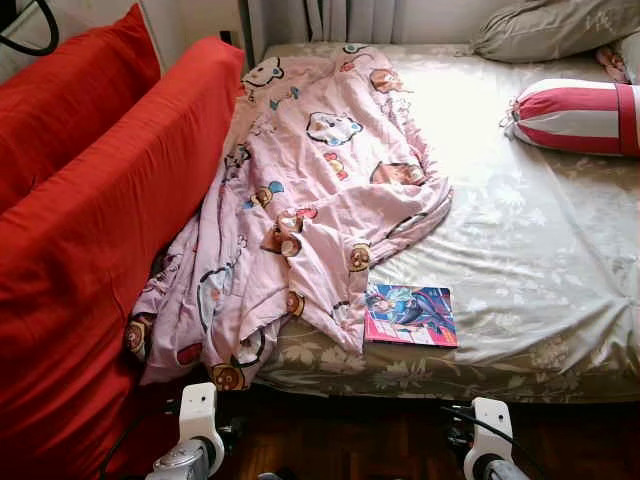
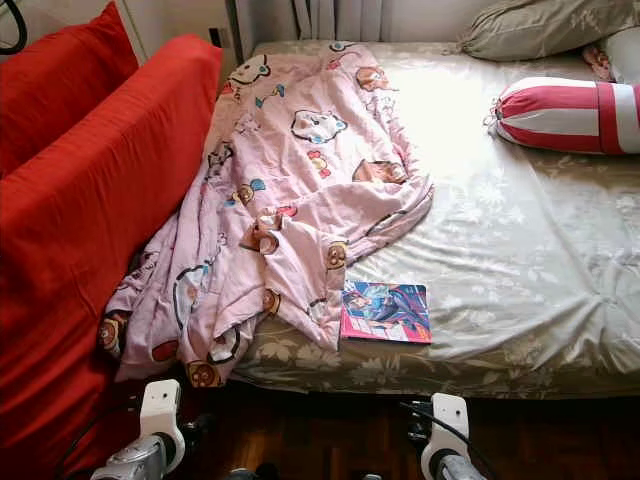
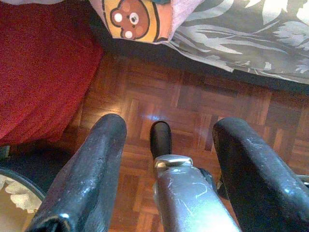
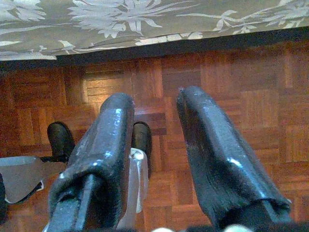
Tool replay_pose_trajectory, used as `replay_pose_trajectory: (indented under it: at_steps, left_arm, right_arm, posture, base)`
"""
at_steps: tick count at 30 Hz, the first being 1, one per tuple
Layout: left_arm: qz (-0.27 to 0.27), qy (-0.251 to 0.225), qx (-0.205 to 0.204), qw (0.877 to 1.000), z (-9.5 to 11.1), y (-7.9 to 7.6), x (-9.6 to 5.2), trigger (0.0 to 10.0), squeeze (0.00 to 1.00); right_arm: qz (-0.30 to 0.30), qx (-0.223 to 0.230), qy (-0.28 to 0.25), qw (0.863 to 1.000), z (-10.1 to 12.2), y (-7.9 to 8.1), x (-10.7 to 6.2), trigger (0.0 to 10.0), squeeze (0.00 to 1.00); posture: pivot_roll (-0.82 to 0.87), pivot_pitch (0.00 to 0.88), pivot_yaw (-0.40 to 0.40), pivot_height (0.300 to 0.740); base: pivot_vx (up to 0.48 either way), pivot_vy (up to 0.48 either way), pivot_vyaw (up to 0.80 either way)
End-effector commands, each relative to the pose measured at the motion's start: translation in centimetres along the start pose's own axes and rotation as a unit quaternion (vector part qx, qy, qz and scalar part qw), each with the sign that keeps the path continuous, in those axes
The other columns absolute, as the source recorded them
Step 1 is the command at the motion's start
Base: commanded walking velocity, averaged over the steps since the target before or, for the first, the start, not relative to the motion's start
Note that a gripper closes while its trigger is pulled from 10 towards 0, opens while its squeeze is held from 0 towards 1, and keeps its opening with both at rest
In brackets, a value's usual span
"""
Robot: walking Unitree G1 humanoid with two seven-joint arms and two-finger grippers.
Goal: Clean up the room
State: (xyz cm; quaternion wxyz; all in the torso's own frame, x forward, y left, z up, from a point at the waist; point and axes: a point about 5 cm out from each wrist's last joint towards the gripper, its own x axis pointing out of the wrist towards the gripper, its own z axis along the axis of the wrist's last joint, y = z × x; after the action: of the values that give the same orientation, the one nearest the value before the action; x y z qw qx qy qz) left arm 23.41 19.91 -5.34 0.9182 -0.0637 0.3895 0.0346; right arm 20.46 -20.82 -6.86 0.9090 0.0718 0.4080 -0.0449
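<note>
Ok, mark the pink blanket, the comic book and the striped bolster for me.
pink blanket (image 1: 320,170), left eye view, on its spread upper middle.
comic book (image 1: 411,314), left eye view, centre of its cover.
striped bolster (image 1: 575,115), left eye view, on its white middle band.

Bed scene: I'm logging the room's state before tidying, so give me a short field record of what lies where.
bed: grey floral sheet
blanket: pink cartoon blanket, crumpled on the bed's left side, one end hanging over the foot edge
book: colourful book flat near the foot edge, beside the blanket
bolster: red-and-white bolster at right
left gripper: jaws open, above parquet floor
right gripper: jaws open, above floor
</note>
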Motion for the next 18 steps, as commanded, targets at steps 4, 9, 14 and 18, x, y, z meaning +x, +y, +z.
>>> replay_pose_trajectory:
  at_steps: [4,9,14,18]
  left_arm:
    - [-0.003,0.013,-0.009,1.0,-1.1,-0.2,-0.2,10.0,0.0]
    - [-0.007,0.014,-0.012,1.0,-1.2,-0.6,-0.1,10.0,0.0]
    - [-0.015,0.014,-0.017,1.0,-1.4,-1.6,0.0,10.0,0.0]
    - [-0.019,0.016,-0.025,0.999,-1.8,-2.2,0.0,10.0,0.0]
  right_arm:
    - [0.004,-0.007,0.005,1.0,-0.6,-0.5,-0.3,10.0,0.0]
    - [0.002,-0.006,0.004,1.0,-0.5,-0.9,-0.3,10.0,0.0]
    - [-0.002,-0.015,0.003,1.0,-0.3,-1.9,-0.5,10.0,0.0]
    - [-0.001,-0.019,0.0,1.0,-0.3,-2.5,-0.7,10.0,0.0]
  posture:
    - [0.02,0.147,-0.03,0.74]
    - [0.01,0.136,-0.041,0.74]
    - [0.0,0.138,-0.063,0.74]
    - [-0.01,0.157,-0.068,0.74]
  base:
    - [0.0,0.0,0.0]
    - [0.0,0.0,0.0]
    - [0.0,0.0,0.0]
    - [0.0,0.0,0.0]
